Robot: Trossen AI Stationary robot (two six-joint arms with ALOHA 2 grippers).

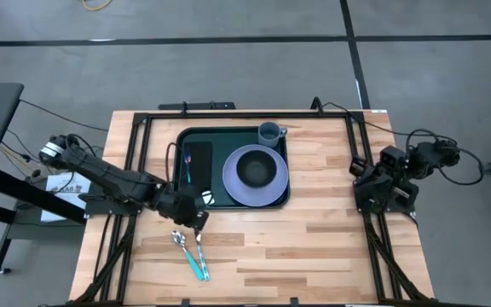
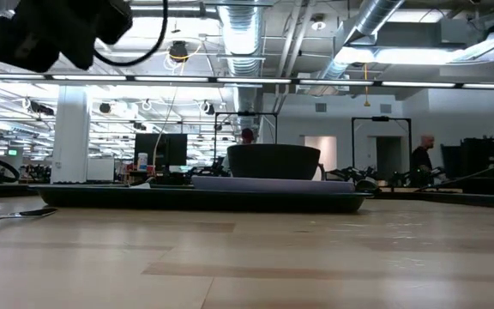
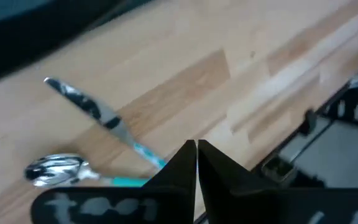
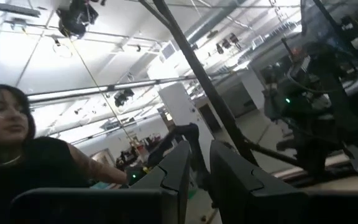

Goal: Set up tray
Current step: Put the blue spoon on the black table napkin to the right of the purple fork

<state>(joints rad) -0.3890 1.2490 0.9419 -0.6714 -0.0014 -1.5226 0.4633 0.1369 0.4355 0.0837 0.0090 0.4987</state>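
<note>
Dark green tray (image 1: pixel 193 141) at the table's (image 1: pixel 314 247) far middle, holding plate (image 1: pixel 255 176), bowl (image 1: pixel 255 169), cup (image 1: pixel 269 132), left gripper (image 1: pixel 196 218) clenched empty just off tray's near-left corner, above spoon (image 1: pixel 179 240) and knife (image 1: pixel 199 253), right gripper (image 4: pixel 196 167) slightly parted, beyond tray's right.

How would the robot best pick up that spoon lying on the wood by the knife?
Probably by the teal handle of the spoon, coming straight down from above with the jaws across its narrow width. It lies flat on the table, and the knife lies close beside it, so gripping mid-handle, where the two seem slightly apart, looks safest. The left gripper is nearest.
</note>
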